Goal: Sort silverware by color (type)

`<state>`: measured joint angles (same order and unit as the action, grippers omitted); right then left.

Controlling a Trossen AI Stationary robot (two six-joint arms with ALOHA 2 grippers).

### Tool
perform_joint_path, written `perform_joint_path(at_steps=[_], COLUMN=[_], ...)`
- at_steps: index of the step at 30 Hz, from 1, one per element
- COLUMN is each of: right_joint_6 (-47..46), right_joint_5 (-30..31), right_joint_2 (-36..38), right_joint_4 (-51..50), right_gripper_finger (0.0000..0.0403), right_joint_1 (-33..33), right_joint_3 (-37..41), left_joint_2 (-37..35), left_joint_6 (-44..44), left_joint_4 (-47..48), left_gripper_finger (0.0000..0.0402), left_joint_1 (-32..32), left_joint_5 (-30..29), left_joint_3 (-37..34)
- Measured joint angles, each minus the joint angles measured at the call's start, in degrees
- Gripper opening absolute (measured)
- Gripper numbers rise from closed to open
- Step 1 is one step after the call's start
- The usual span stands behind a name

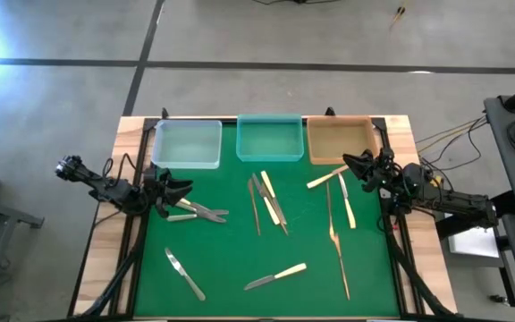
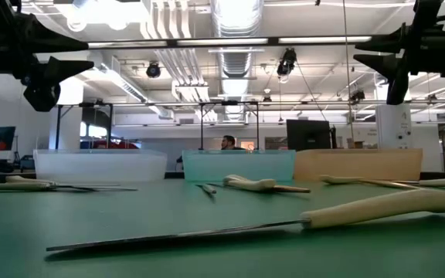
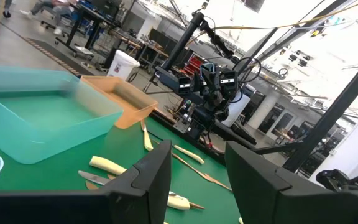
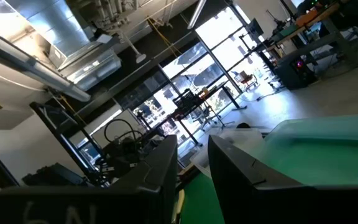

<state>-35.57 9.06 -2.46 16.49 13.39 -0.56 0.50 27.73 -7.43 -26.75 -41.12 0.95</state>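
- Silverware (image 1: 268,201): scattered flat over the green mat (image 1: 222,268), none yet in the three bins (image 1: 267,140) lined along the far edge; cluster at centre, more toward the right edge, one knife (image 1: 184,274) near the front-left corner, one cream-handled knife (image 1: 276,276) near the front edge.
- Likely light, stiff, thin and slick; lying flush on the mat, so hard to get fingers under.
- Best taken across the handle, where thickest, pinching the narrow sides; blades probably too thin and slippery.
- Crossed pieces at centre: better picked from the outside in, one at a time.
- Left gripper (image 1: 170,194): above the left edge beside a few knives (image 1: 199,212), fingers spread, holding nothing.
- Right gripper (image 1: 358,168): raised near the far-right corner by the amber bin (image 1: 339,140), fingers apart with a narrow gap, apparently empty, though the view is poor.
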Motion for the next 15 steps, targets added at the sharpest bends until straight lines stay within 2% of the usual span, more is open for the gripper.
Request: perform_joint_path(at_steps=[7,15], right_joint_6=[0.00,0.00], right_joint_5=[0.00,0.02], right_joint_2=[0.02,0.01], right_joint_4=[0.00,0.00], right_gripper_finger=[0.0082,0.0082], right_joint_1=[0.00,0.01], right_joint_3=[0.00,0.01], left_joint_2=[-0.01,-0.01], left_joint_6=[-0.02,-2.97], left_joint_4=[3.76,2.73], left_gripper_finger=[0.0135,0.0135], left_joint_1=[-0.01,0.05], left_joint_5=[0.11,-0.52], left_joint_3=[0.01,0.01])
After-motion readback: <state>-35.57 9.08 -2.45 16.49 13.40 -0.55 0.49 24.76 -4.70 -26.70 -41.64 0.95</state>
